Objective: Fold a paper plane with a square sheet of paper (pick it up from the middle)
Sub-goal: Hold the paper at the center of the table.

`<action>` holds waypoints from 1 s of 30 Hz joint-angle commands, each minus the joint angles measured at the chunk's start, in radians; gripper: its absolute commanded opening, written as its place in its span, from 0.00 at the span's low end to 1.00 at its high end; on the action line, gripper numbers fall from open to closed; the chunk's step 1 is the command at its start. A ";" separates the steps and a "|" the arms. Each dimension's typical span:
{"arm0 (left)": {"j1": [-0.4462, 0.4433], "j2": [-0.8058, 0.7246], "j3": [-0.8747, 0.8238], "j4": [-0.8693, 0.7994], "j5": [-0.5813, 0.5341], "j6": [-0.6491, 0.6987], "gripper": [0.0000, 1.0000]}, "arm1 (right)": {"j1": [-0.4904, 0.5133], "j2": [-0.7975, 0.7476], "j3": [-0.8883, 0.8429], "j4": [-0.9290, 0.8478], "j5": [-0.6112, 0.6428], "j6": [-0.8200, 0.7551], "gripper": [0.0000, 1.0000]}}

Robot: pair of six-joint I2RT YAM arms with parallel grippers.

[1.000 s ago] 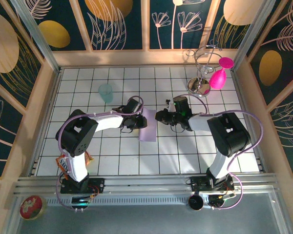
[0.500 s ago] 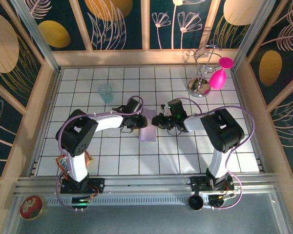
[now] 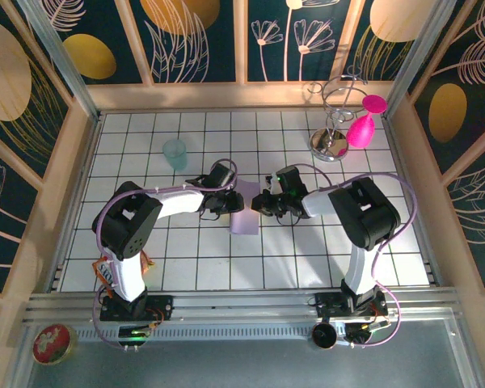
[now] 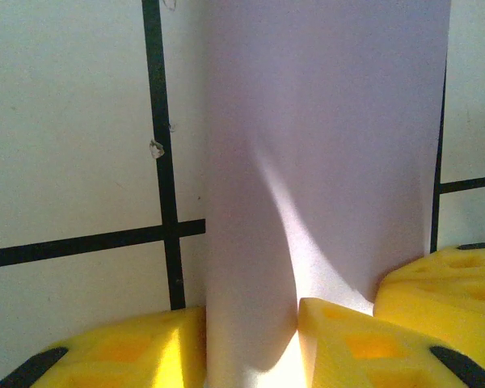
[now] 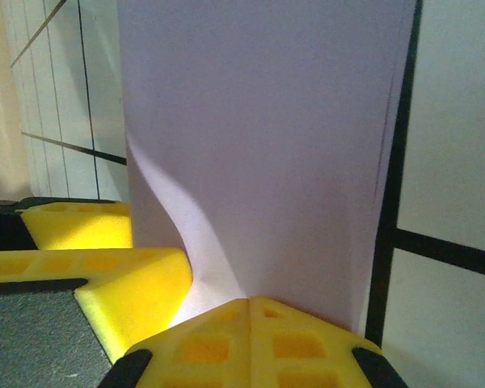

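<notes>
Pinches the paper (image 3: pixel 244 217) with the right end effector (image 5: pixel 250 305), pads (image 5: pixel 299 343) pressed together on the edge just ahead of them, probably to pin or lift that side for a fold. Straddles the opposite edge with the left end effector (image 4: pixel 250 323), fingers (image 4: pixel 105 356) partly apart and paper rising between them; cannot tell whether gripped. Lies as a narrow folded strip on the surface (image 3: pixel 307 259), directly between both end effectors, which meet almost tip to tip over it. Looks mid-fold, with no dart shape yet.

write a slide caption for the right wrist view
right claw pinches the edge of the lilac sheet over the white tiled table
</notes>
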 commanded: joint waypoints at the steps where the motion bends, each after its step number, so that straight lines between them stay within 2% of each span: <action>1: -0.020 0.222 -0.095 0.113 0.004 0.003 0.38 | 0.002 0.038 -0.001 -0.126 0.051 -0.031 0.05; 5: -0.020 0.161 -0.091 0.114 -0.002 -0.004 0.38 | -0.004 0.052 -0.024 -0.157 0.079 -0.042 0.03; 9: -0.021 0.038 -0.074 0.086 -0.047 -0.003 0.38 | -0.009 0.083 -0.037 -0.183 0.104 -0.058 0.03; 15: -0.017 -0.170 -0.002 -0.015 -0.254 -0.015 0.42 | -0.009 0.127 -0.055 -0.165 0.111 -0.064 0.02; 18: -0.008 -0.258 0.006 0.004 -0.172 -0.010 0.44 | -0.009 0.145 -0.056 -0.165 0.113 -0.072 0.02; 22: -0.008 -0.287 -0.012 0.081 0.005 -0.025 0.38 | -0.007 0.169 -0.064 -0.155 0.111 -0.073 0.02; 26: -0.008 -0.242 -0.042 0.184 0.134 -0.078 0.24 | -0.006 0.188 -0.063 -0.161 0.119 -0.082 0.02; 30: -0.008 -0.144 -0.007 0.172 0.187 -0.071 0.11 | -0.006 0.205 -0.057 -0.169 0.123 -0.090 0.01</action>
